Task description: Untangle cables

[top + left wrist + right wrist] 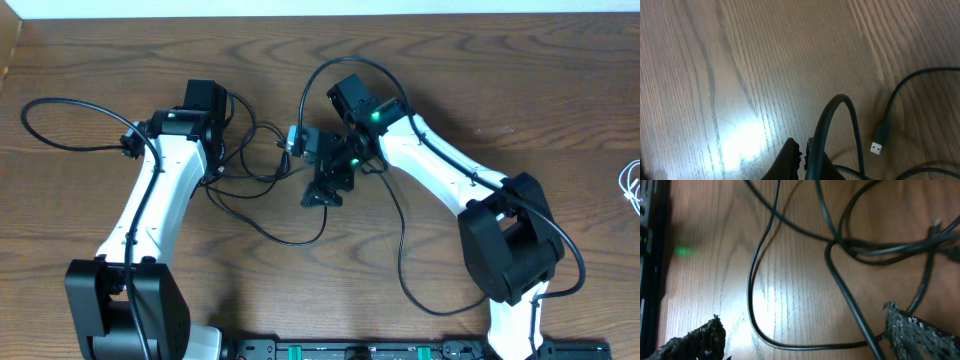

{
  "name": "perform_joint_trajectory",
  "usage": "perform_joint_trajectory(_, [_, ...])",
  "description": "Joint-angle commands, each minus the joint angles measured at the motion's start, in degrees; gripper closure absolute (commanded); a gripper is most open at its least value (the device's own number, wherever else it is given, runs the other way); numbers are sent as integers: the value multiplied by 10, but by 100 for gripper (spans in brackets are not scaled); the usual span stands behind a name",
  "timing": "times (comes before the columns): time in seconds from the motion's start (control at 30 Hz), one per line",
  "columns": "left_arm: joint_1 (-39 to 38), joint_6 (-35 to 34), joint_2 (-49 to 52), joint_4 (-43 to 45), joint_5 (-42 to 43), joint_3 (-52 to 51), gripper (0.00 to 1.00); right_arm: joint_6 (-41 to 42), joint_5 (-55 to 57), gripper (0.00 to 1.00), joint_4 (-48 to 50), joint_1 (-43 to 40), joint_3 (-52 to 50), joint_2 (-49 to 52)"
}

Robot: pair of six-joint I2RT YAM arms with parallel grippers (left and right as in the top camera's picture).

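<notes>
The black cord point(270, 232) sprawls in loose loops on the wooden table between my two arms. One of its loops point(752, 280) lies on the wood between the wide-open fingers of my right gripper point(802, 317), which hangs just over it at mid-table point(322, 195) and touches nothing. My left gripper point(803, 149) is shut, its toothed edges together with nothing showing between them. A black cable point(840, 100) arches up right beside its right finger. A USB plug point(879, 145) lies on the wood to the right. The white cord point(631, 185) lies apart at the table's right edge.
Thick black arm wires loop out at the far left point(60, 105) and the near right point(420, 290). A black rail point(400, 350) runs along the table's front edge. Several strands cross in a knot point(835, 242) ahead of the right gripper.
</notes>
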Motion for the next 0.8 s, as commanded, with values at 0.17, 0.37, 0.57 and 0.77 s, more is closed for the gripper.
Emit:
perform_joint_trajectory(0.17, [2, 6, 7, 0, -1, -2, 92, -5, -10, 33, 14, 2, -27, -2])
perform_joint_trajectory(0.37, [2, 6, 7, 0, 6, -2, 92, -1, -10, 99, 16, 2, -27, -2])
perform_joint_trajectory(0.57, [2, 6, 7, -1, 8, -2, 92, 73, 37, 99, 19, 1, -27, -2])
perform_joint_trajectory(0.77, [2, 6, 7, 0, 8, -2, 92, 292, 361, 99, 11, -3, -27, -2])
